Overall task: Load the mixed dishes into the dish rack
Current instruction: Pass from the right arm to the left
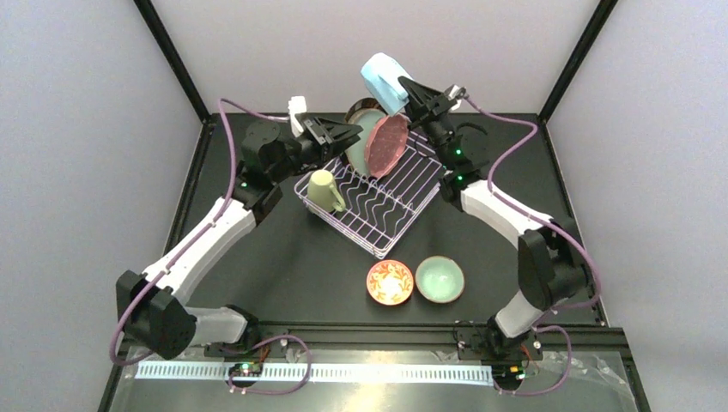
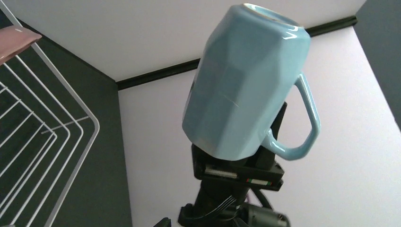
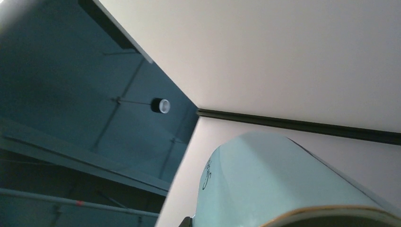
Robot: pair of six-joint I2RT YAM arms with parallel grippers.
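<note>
From above, the right fingers (image 1: 412,91) pinch the blue mug (image 1: 385,81) high over the far corner of the dish rack (image 1: 378,254). The left fingers (image 1: 340,131) stand spread just beside the upright plates at the rack's far end; whether they touch one is unclear. The pink dotted scalloped plate (image 1: 386,144) hides most of the plates behind it. The cream mug (image 1: 324,190) sits in the rack's left corner. The red-orange bowl (image 1: 390,282) and mint bowl (image 1: 439,279) rest on the table (image 1: 283,266).

The left wrist view shows its own two fingertips at the bottom edge. It shows the tilted blue mug (image 2: 241,85), which covers the tips gripping it, and rack wires cut off at the left edge.

The right wrist view shows the mug's wall, blurred and cropped, with one of its own fingertips showing at the bottom edge.
</note>
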